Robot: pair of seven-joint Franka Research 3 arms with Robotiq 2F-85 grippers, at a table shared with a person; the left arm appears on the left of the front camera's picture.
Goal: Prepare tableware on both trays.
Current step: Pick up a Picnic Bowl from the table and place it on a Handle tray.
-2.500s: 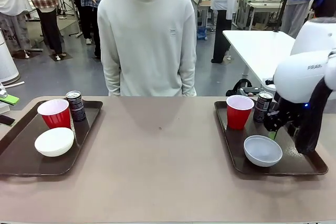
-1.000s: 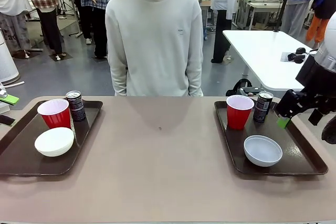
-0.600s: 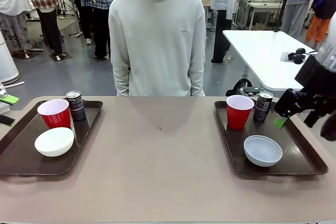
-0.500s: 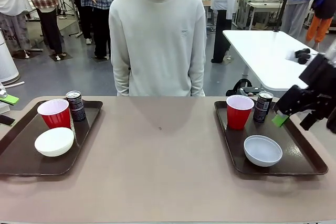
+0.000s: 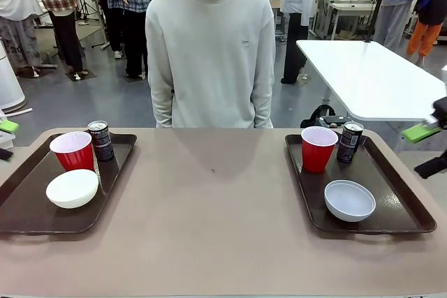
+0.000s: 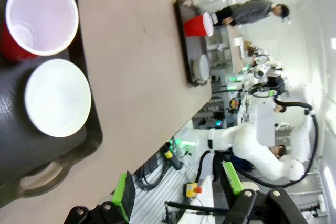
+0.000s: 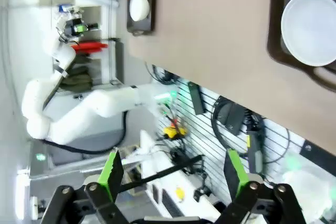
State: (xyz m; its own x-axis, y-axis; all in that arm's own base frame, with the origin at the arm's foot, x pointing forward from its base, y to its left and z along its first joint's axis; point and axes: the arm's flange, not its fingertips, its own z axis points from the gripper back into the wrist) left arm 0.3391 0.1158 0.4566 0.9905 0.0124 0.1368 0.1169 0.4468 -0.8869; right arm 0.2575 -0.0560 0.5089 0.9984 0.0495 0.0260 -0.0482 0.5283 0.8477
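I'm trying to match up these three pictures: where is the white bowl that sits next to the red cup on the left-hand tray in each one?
Front view: white bowl, lower left, on the left tray.
Left wrist view: large, at left.
Right wrist view: tiny, at the top.
Shared landmark: the red cup beside it.

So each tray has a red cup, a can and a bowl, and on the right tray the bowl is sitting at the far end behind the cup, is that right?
Not quite. In the front view the right tray does hold a red cup, a can and a bowl, but the bowl sits at the near end, in front of the cup and can. The left tray matches.
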